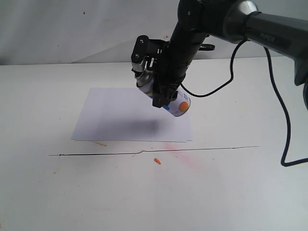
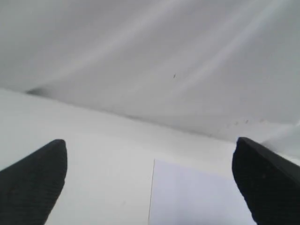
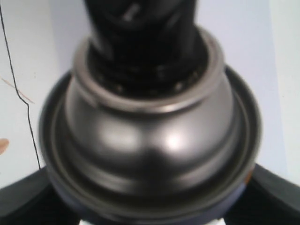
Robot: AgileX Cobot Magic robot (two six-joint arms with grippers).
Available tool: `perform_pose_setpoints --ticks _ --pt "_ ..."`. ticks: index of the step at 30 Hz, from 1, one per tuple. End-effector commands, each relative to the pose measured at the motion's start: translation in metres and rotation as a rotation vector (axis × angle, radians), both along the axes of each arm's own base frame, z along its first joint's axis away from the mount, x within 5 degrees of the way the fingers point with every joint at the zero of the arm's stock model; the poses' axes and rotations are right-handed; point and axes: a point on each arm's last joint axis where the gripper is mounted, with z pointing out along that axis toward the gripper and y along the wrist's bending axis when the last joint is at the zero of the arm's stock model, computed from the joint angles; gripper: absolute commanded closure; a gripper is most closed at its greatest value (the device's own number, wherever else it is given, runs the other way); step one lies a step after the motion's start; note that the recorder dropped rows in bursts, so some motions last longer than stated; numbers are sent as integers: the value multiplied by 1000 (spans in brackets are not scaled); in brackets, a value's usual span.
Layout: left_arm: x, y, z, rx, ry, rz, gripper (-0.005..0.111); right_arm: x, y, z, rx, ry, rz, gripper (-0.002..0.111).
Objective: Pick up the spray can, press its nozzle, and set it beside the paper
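Observation:
The spray can (image 1: 178,103) hangs tilted in the air over the right part of the paper (image 1: 120,115), its base with an orange dot pointing toward the front right. My right gripper (image 1: 161,96) is shut on the can's body. In the right wrist view the silver shoulder (image 3: 150,136) fills the picture, the black nozzle (image 3: 140,28) sits beyond it, and my right gripper (image 3: 150,213) clamps the can from both sides. My left gripper (image 2: 150,173) is open and holds nothing, with a corner of the paper (image 2: 192,197) below it. The left arm is outside the exterior view.
A thin black line (image 1: 144,151) crosses the white table just in front of the paper. A small orange scrap (image 1: 157,160) and a faint pink stain (image 1: 180,153) lie near it. The right arm's black cable (image 1: 285,120) hangs at the right. A white cloth backdrop (image 1: 72,29) closes the rear.

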Motion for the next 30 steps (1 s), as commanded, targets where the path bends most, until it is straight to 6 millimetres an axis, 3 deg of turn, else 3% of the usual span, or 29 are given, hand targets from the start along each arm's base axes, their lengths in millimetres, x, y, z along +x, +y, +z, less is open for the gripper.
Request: perform_pose_setpoints --ticks 1,6,12,17,30 --pt "77 -3 -10 -7 346 -13 18 1 0 9 34 -18 -17 108" --pt "153 -11 -27 -30 542 -95 18 1 0 9 37 -14 -28 108" --pt "207 -24 -52 -149 605 -186 18 1 0 9 37 -14 -28 108" --pt "224 -23 -61 -153 582 -168 18 1 0 9 36 -18 -28 108" --pt "230 -21 -57 -146 508 -140 22 2 0 9 38 -24 -29 108"
